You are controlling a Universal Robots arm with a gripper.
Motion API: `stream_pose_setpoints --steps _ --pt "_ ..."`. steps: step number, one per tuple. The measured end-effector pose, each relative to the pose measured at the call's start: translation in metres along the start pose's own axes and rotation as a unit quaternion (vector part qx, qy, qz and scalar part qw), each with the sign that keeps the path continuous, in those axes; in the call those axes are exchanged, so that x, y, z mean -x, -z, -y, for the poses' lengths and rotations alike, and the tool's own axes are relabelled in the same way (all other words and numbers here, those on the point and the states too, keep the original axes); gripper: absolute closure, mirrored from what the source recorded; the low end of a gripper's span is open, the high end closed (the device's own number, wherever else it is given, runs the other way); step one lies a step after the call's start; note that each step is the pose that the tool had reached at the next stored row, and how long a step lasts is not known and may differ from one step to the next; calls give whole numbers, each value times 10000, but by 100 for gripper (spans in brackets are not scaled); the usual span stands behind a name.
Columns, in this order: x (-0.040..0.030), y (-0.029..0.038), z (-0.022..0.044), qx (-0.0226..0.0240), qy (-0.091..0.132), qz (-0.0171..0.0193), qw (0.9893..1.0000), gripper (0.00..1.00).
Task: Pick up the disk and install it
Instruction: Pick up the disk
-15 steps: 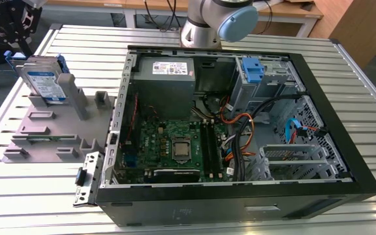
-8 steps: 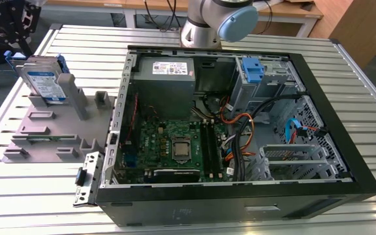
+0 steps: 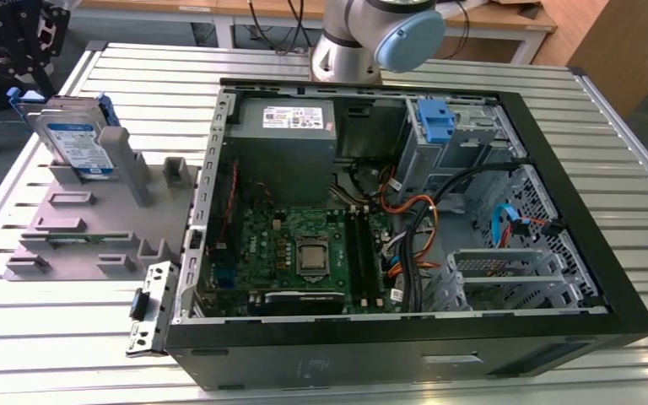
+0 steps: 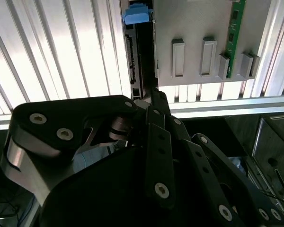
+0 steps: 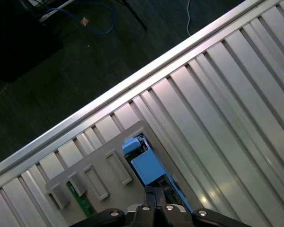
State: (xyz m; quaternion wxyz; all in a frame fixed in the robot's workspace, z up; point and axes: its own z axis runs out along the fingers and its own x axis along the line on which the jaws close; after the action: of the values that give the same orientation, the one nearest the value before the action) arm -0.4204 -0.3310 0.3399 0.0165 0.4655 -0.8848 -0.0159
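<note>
The gripper (image 5: 154,193), its fingers together on nothing, hangs above the disk (image 3: 73,139), which stands upright in a grey holder (image 3: 71,224) on the worktop (image 3: 54,363).

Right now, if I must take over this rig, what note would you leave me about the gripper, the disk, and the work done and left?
Gripper: fingers together, holding nothing, poised over the disk.
Disk: upright in the grey fixture, outside the open computer case.
Done: nothing that shows; the disk is not yet picked up.
Left: the pick-up and the install, both.
</note>
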Motion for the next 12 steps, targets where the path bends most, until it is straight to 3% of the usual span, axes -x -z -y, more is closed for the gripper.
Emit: stream_pose_setpoints --steps 12 --pt "0 0 0 0 16 -1 10000 89"
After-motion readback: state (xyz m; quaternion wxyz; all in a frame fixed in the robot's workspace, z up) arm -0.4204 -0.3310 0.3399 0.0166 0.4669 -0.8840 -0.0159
